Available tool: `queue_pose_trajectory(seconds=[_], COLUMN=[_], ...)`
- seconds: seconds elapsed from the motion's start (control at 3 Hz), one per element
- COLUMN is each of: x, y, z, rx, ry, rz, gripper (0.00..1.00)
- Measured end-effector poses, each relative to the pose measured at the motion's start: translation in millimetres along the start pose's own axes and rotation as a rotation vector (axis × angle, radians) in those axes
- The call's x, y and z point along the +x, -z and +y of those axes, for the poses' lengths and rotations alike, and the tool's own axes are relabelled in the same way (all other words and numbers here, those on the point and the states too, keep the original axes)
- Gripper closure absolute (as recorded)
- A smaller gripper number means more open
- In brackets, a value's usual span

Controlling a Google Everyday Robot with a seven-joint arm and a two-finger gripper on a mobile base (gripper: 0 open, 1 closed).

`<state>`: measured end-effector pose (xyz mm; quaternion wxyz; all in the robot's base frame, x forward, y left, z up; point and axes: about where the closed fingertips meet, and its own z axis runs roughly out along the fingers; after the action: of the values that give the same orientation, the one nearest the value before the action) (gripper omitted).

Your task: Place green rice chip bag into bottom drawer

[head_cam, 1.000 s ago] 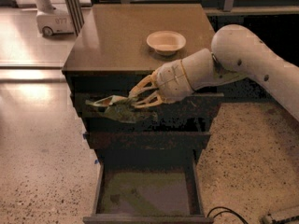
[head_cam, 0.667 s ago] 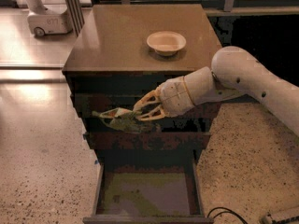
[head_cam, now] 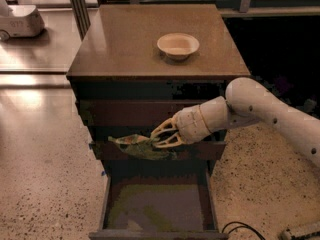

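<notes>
The green rice chip bag [head_cam: 140,146] hangs crumpled in front of the middle drawer front, held at its right end by my gripper [head_cam: 161,136]. The gripper is shut on the bag, its pale fingers [head_cam: 167,129] pinching the foil. My white arm reaches in from the right. The bottom drawer [head_cam: 202,204] is pulled open below, a shallow dark tray with a flat floor. The bag hangs above the drawer's back part, not touching it.
A round cream bowl [head_cam: 178,45] sits on the brown cabinet top [head_cam: 125,44]. Another white robot base [head_cam: 20,20] stands at the far left on the shiny floor. A black cable [head_cam: 240,228] lies on the speckled floor at the right of the drawer.
My gripper has moved down with the bag, from the top drawer's height to in front of the middle drawer. The view has not shifted.
</notes>
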<state>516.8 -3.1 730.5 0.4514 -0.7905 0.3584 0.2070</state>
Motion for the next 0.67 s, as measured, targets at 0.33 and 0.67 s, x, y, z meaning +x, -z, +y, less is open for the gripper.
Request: queue_pose_trajectory(seconds=[0.33, 0.67], x=[2.7, 33.3], y=[-3.3, -14.9], z=[3.2, 20.8], rx=[0.006, 0.042], ry=[0.009, 0.023], rz=[0.0, -0.021], gripper=[1.0, 1.0])
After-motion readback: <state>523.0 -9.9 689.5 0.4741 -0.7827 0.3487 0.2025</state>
